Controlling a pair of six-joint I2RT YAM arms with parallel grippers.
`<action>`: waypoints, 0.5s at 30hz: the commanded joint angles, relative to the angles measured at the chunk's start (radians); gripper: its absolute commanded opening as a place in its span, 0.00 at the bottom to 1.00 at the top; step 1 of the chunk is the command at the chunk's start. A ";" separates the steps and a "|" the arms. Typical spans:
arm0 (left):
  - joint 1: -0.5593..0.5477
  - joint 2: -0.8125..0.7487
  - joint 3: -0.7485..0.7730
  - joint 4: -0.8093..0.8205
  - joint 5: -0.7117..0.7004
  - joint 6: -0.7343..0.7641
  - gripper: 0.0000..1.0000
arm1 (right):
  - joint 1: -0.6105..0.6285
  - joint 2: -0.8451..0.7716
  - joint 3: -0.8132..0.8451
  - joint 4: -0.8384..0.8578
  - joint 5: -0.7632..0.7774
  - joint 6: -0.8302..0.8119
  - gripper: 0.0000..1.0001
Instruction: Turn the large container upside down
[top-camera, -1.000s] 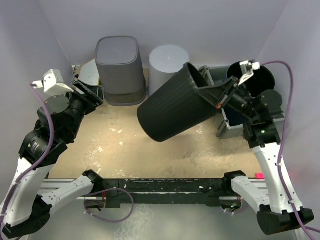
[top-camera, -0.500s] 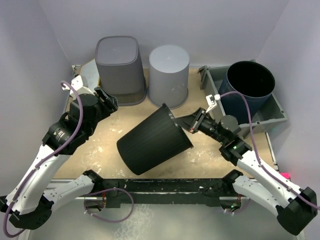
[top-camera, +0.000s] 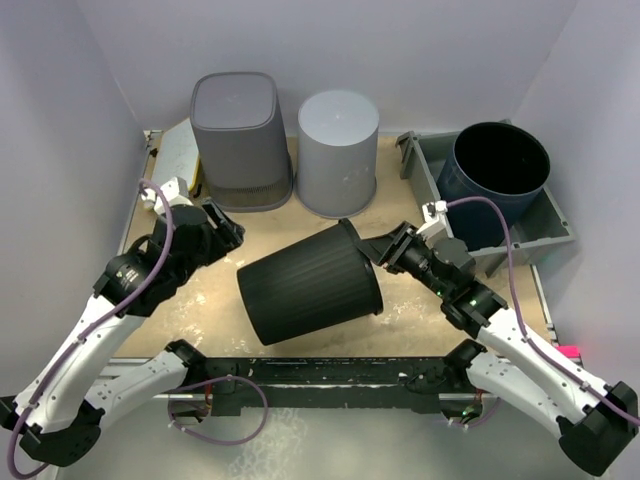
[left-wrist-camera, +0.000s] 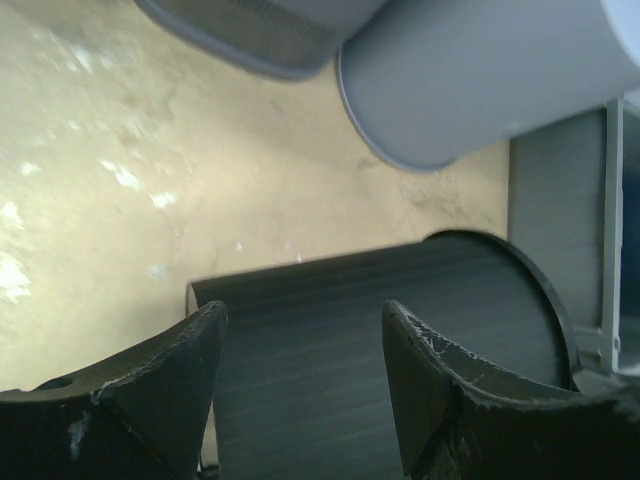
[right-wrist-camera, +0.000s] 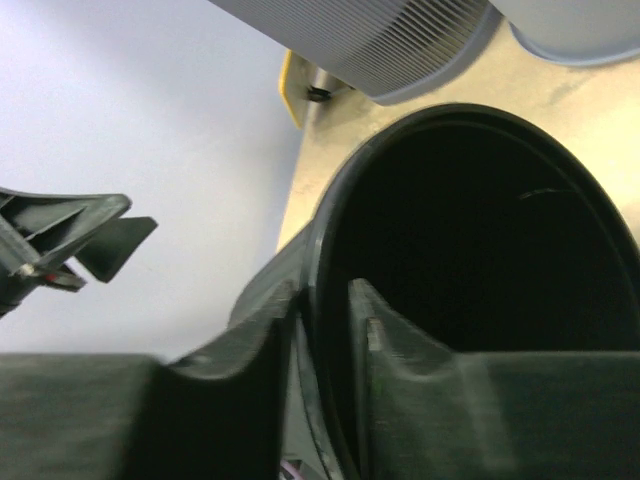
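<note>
The left gripper (left-wrist-camera: 302, 320) is hanging with its fingers spread wide and empty by the bottom end of the large container (top-camera: 305, 285), maybe waiting to help tip it. The container is lying on its side in the middle of the table (top-camera: 200, 312), mouth facing right. There the right gripper (right-wrist-camera: 322, 292) is straddling the rim (right-wrist-camera: 322, 225), but I cannot tell if it is squeezing or letting go, since the dark rim is hiding where they meet.

Centre frame, the black ribbed bin (top-camera: 310, 285). Upper left, a dark grey ribbed bin (top-camera: 238, 135) and a light grey bin (top-camera: 338, 145) (plain, unpatterned). Upper right, a navy bin (top-camera: 500, 165) in a grey tray (top-camera: 548, 232). The tabletop (top-camera: 225, 300) is tan, blotched pale.
</note>
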 joint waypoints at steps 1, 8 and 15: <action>0.005 -0.068 -0.118 0.039 0.210 -0.124 0.62 | 0.001 0.012 0.108 -0.189 -0.022 -0.171 0.44; 0.005 -0.158 -0.281 0.075 0.337 -0.201 0.64 | 0.001 0.108 0.357 -0.537 -0.036 -0.486 0.49; 0.005 -0.192 -0.384 0.148 0.472 -0.268 0.63 | 0.001 0.204 0.499 -0.704 -0.082 -0.662 0.44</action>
